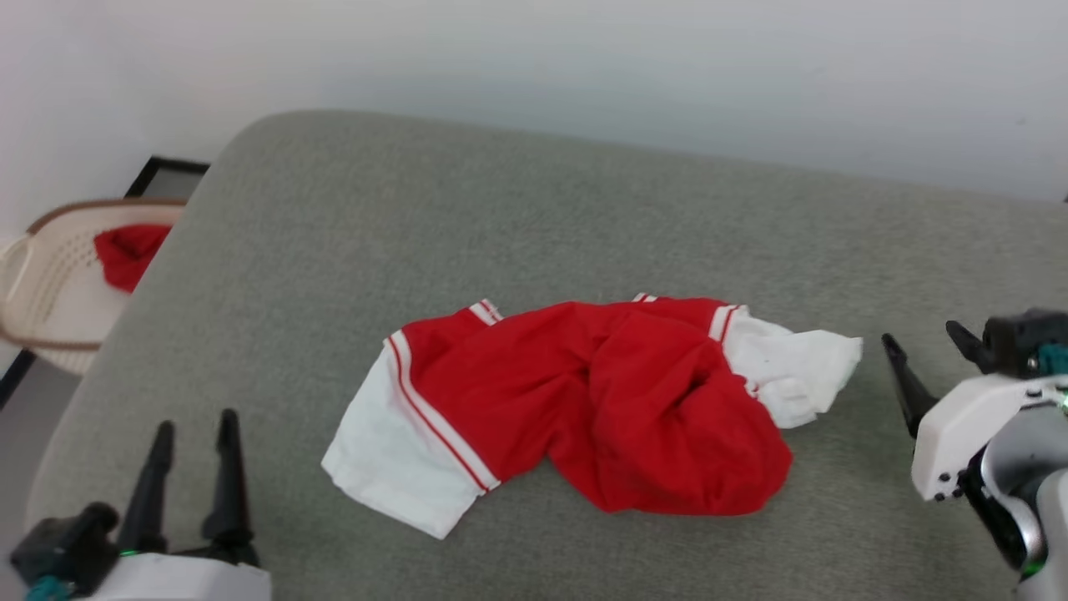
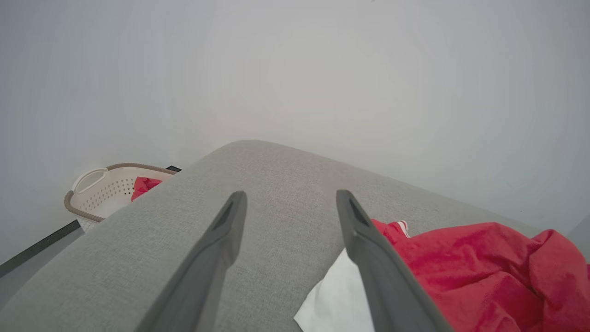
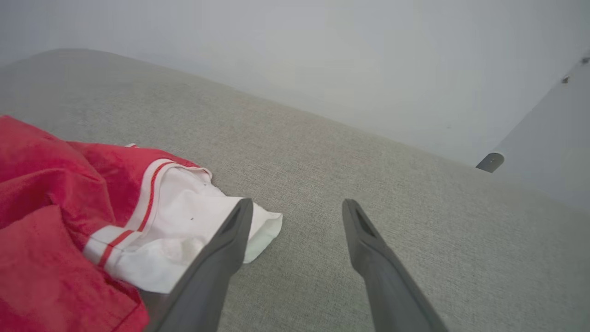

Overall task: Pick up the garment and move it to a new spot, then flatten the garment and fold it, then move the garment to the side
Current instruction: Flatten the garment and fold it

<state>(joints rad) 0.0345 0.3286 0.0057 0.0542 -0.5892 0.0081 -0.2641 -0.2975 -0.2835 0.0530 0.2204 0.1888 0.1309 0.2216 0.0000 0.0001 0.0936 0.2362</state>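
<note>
The garment [image 1: 601,401], a red T-shirt with white sleeves and red-and-white trim, lies crumpled in the middle of the grey surface [image 1: 517,217]. Its print is hidden in the folds. My left gripper [image 1: 196,427] stands open at the lower left, left of the near white sleeve, holding nothing. In the left wrist view the garment [image 2: 484,272] lies to the right of my left gripper [image 2: 290,198]. My right gripper [image 1: 922,338] is open at the right, just beyond the far white sleeve. In the right wrist view the sleeve [image 3: 184,230] sits beside the left finger of my right gripper [image 3: 297,205].
A cream laundry basket [image 1: 46,284] stands on the floor beyond the surface's left edge, with a small red cloth lump [image 1: 127,252] in it; the same basket [image 2: 99,191] shows in the left wrist view. A pale wall runs behind the surface. Bare grey surface surrounds the garment.
</note>
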